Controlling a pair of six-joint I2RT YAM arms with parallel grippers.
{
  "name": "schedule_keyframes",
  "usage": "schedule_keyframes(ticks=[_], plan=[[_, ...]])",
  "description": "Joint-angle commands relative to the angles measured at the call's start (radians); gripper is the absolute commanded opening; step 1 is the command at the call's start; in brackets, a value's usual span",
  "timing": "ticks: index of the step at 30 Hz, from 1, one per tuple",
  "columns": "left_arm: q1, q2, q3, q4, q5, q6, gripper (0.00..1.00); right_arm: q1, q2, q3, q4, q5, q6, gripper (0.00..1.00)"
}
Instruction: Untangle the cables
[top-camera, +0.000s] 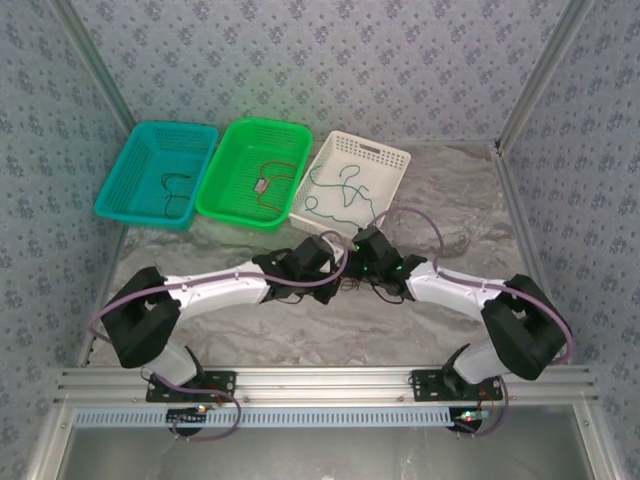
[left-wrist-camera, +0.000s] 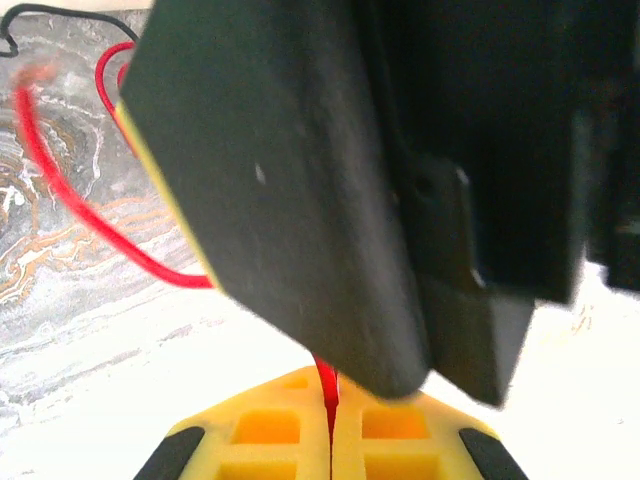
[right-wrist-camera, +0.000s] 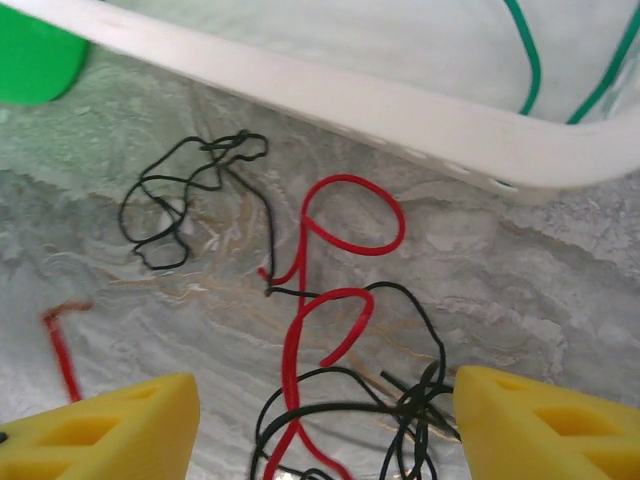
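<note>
A marbled desk (top-camera: 440, 200) is seen with the two arms bolted at its near edge. The left arm (top-camera: 210, 290) and right arm (top-camera: 450, 285) are stretched inward, so that their wrists meet near the middle of the desk.

Three baskets are lined up along the far side, touching or just beside one another. At the left, a teal basket (top-camera: 125, 170) is seen with a dark cable (top-camera: 175, 190) curled on its floor. In the middle, a green basket (top-camera: 222, 165) is occupied by a reddish cable (top-camera: 265, 180). At the right, a white basket (top-camera: 390, 170) is occupied by a green cable (top-camera: 340, 190), spread in loose loops.

The left claw (left-wrist-camera: 330, 440) is pressed together on a red cable (left-wrist-camera: 75, 210). The cable is pinched between the yellow fingertips and is swept from there in a loop over the desk to the left in the left wrist view.

The right claw (right-wrist-camera: 325, 425) is held spread, with its yellow fingertips well apart and nothing gripped. A tangle (right-wrist-camera: 330, 390) of red and black strands is laid on the desk between and beyond those fingertips, just near of the white basket's rim. A black cable (right-wrist-camera: 190, 190) is bunched in small loops at the far left of the tangle. Whether the tangle's red strands belong to the pinched cable cannot be told.
</note>
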Motion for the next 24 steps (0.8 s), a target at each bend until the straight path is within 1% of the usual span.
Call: schedule_keyframes(ticks=[1,3,4,8,10,13,17,19,22,24], plan=[[0.003,-0.045,-0.007,0.026,0.002,0.001,0.0,0.008,0.038,0.037,-0.085,0.062,0.046,0.66],[0.003,-0.05,-0.012,0.029,0.002,0.003,0.0,0.014,0.051,0.039,-0.093,0.078,0.05,0.64],[0.003,-0.052,-0.012,0.029,0.0,0.003,0.0,0.015,0.054,0.038,-0.094,0.082,0.052,0.61],[0.01,-0.097,-0.032,0.041,-0.021,0.009,0.0,0.02,0.049,0.033,-0.116,0.114,0.063,0.36],[0.032,-0.144,-0.063,0.073,-0.007,0.001,0.0,0.02,0.046,0.024,-0.129,0.136,0.067,0.27],[0.084,-0.233,-0.126,0.144,0.024,-0.029,0.0,0.003,0.035,-0.017,-0.108,0.123,0.083,0.17],[0.188,-0.338,-0.201,0.214,0.084,-0.102,0.0,-0.016,0.015,-0.07,-0.069,0.114,0.093,0.04],[0.245,-0.382,-0.235,0.25,0.118,-0.152,0.0,-0.017,0.013,-0.076,-0.083,0.129,0.09,0.0],[0.311,-0.428,-0.27,0.286,0.156,-0.203,0.0,-0.02,0.0,-0.091,-0.092,0.148,0.088,0.0],[0.347,-0.441,-0.273,0.279,0.174,-0.229,0.0,-0.023,-0.017,-0.096,-0.105,0.163,0.088,0.0]])
